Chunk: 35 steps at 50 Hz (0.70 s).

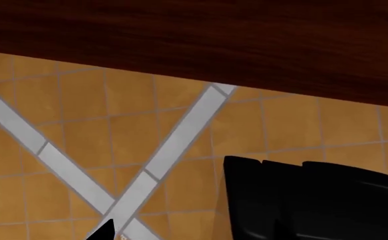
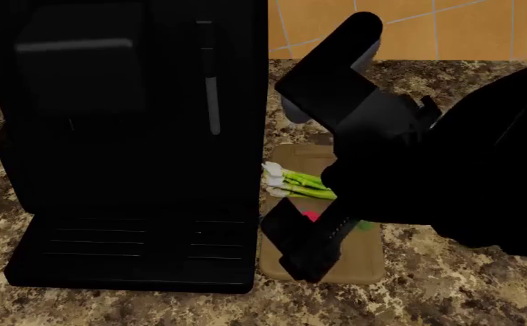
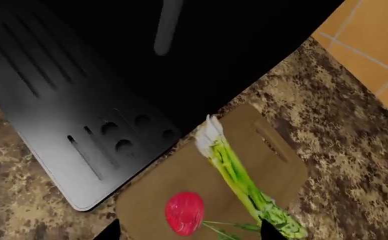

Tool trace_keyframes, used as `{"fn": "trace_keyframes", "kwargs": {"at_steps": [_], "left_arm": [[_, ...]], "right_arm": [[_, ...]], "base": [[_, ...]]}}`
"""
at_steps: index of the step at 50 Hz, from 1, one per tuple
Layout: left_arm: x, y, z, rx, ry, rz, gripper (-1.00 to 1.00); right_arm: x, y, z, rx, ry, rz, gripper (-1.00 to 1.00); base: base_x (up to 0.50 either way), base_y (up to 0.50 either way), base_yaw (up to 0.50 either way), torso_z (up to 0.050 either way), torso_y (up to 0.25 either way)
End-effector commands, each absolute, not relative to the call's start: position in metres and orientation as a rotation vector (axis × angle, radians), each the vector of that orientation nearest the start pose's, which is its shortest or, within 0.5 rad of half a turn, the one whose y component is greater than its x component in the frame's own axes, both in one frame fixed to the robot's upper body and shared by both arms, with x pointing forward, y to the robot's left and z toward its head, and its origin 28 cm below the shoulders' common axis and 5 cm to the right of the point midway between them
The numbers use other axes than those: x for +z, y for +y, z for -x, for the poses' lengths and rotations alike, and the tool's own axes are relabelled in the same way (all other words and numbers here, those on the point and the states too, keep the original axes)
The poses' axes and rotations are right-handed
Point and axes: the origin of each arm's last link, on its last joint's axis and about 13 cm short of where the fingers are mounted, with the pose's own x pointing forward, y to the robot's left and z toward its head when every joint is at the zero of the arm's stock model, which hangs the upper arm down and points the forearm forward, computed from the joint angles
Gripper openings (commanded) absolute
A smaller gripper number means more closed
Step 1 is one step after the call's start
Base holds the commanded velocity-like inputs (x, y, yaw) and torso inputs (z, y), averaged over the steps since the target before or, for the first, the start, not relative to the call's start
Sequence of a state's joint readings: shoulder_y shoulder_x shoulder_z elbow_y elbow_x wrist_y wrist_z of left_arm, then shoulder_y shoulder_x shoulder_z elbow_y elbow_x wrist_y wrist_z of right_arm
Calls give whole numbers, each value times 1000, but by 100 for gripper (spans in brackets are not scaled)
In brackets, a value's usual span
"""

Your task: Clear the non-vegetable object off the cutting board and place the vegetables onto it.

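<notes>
The tan cutting board (image 3: 247, 132) (image 2: 354, 268) lies on the speckled counter beside the black machine. A bundle of green asparagus (image 3: 237, 175) (image 2: 298, 183) with white cut ends lies across it. A pink-red radish (image 3: 184, 212) (image 2: 311, 216) with thin green leaves rests on the board near the asparagus. My right gripper (image 3: 190, 232) (image 2: 301, 244) hovers low over the board, open, its tips wide apart on either side of the radish and touching nothing. My left gripper (image 1: 187, 236) shows one dark fingertip (image 1: 104, 231) over orange tiles, away from the board. The non-vegetable object is out of view.
A big black machine (image 2: 128, 136) with a slotted drip tray (image 3: 80, 130) stands against the board's left edge. My right arm (image 2: 463, 163) hides the board's right part. A grey rounded shape (image 2: 291, 112) is part of my right arm. The orange tiled wall (image 2: 445, 27) rises beyond the counter.
</notes>
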State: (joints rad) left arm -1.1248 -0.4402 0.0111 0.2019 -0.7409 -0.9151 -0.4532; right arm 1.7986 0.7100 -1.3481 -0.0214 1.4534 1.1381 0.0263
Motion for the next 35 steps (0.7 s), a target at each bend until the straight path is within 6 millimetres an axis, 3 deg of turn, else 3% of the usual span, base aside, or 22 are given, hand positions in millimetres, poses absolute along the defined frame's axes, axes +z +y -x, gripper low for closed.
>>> {"fn": "trace_keyframes", "kwargs": {"at_steps": [1, 16, 35], "left_arm": [[331, 273, -303, 124, -351, 136, 100], [334, 273, -303, 120, -354, 142, 100], [335, 275, -295, 114, -365, 142, 100]], "right_arm": [[335, -136, -261, 599, 513, 619, 100], [349, -134, -218, 539, 426, 620, 100], [368, -114, -131, 400, 157, 643, 100]], "base": [[0, 0, 0, 0, 0], [0, 0, 0, 0, 0], [0, 0, 0, 0, 0]]}}
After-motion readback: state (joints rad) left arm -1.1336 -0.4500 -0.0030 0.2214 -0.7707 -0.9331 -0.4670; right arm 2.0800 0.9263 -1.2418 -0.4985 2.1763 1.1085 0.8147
